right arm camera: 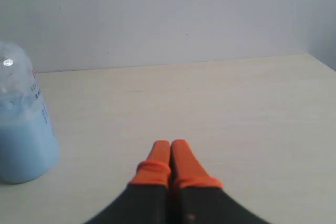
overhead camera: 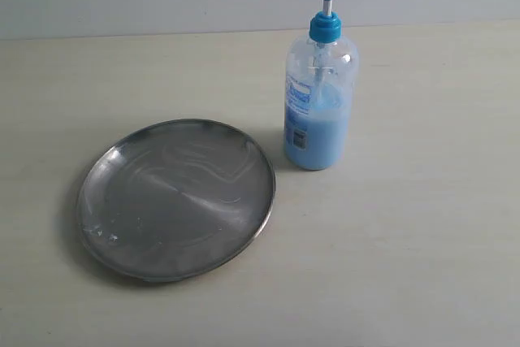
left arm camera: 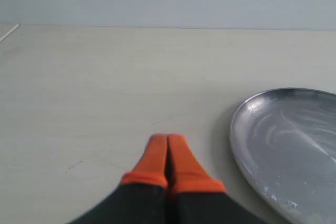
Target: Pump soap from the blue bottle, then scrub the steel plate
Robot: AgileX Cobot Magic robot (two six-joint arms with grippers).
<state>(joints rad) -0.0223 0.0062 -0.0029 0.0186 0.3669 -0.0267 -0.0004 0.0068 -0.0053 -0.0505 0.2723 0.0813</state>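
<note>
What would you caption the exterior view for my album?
Partly filled bottle of blue soap standing upright beside a streaky steel plate on a pale table.

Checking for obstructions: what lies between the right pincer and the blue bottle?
Only bare tabletop separates the right pincer from the blue bottle, shown in the right wrist view.

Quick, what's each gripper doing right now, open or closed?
Left gripper: closed, holding nothing.
Right gripper: closed, holding nothing.
</note>
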